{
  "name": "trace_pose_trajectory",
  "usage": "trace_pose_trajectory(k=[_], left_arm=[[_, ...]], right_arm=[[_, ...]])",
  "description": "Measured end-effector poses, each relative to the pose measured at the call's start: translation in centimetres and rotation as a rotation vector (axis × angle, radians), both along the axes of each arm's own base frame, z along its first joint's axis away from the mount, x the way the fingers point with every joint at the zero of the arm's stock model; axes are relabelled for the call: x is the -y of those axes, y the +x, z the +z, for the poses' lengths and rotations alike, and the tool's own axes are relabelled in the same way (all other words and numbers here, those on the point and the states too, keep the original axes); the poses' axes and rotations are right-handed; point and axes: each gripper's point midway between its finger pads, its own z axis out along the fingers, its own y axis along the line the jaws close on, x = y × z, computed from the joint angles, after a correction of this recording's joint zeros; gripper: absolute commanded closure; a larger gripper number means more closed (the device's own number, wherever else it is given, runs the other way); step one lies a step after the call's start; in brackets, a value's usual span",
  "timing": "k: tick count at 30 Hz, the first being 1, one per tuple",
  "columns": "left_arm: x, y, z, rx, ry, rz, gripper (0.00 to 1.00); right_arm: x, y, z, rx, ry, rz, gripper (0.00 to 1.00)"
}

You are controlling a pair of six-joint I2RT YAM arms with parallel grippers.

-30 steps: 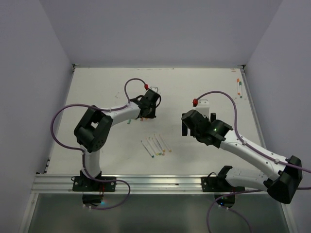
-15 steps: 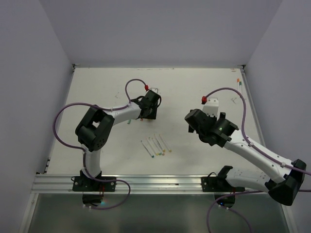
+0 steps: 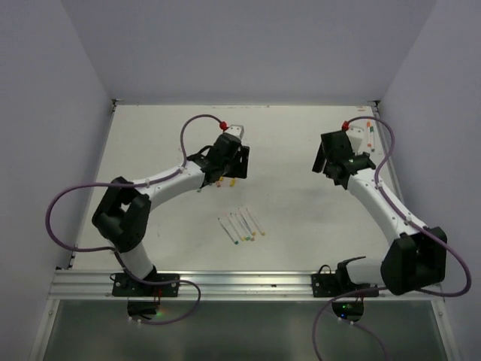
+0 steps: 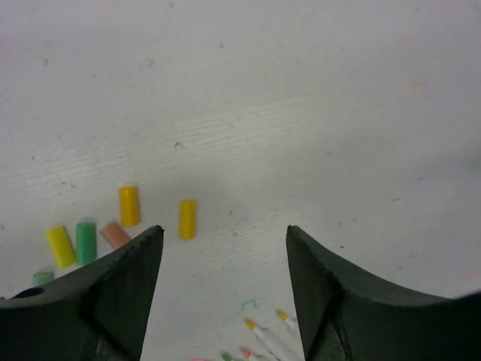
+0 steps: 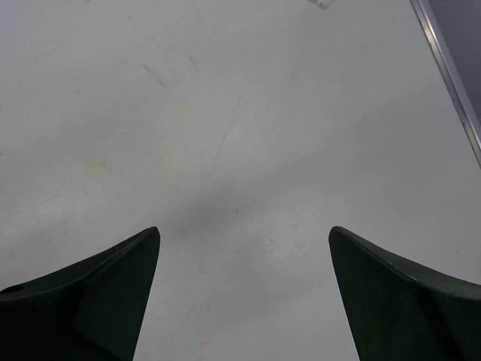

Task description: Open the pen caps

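Several loose pen caps lie on the white table below my left gripper: two yellow ones, a pinkish one, a green one and another yellow one. That gripper is open, nothing between its fingers, and hangs just above the caps in the top view. Nearer me, a row of uncapped white pens shows coloured tips. My right gripper is open over bare table, at the back right.
Two more white pens lie by the table's raised right edge, just beyond the right gripper. Purple cables with red plugs loop over both arms. A metal rail runs along the near edge.
My left gripper has opened and now holds nothing. The right arm swung from the table's middle toward the back right, its gripper staying open.
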Motion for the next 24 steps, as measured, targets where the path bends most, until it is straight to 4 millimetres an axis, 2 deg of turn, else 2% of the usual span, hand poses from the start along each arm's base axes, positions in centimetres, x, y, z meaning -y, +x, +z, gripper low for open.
trace_pose_trajectory(k=[5, 9, 15, 17, 21, 24], left_arm=[[1.4, -0.5, 6.0, 0.127, -0.155, -0.07, 0.3], [2.0, -1.0, 8.3, 0.182, -0.229, -0.105, 0.3], [2.7, -1.3, 7.6, 0.197, -0.272, -0.139, 0.29], [3.3, -1.0, 7.4, 0.2, -0.291, -0.152, 0.28], [4.4, -0.7, 6.9, 0.201, -0.328, -0.174, 0.28], [5.0, -0.3, 6.4, 0.203, -0.34, -0.185, 0.28]], right_arm=[[2.4, 6.3, -1.0, 0.031, 0.034, -0.038, 0.05], [5.4, 10.3, -2.6, 0.059, 0.045, -0.066, 0.08], [8.4, 15.7, -5.0, 0.067, 0.0, -0.059, 0.14], [9.5, 16.9, -5.9, 0.071, 0.016, -0.068, 0.16], [13.0, 17.9, -7.9, 0.056, 0.015, -0.103, 0.23], [15.1, 18.2, -8.7, 0.035, -0.008, -0.118, 0.26]])
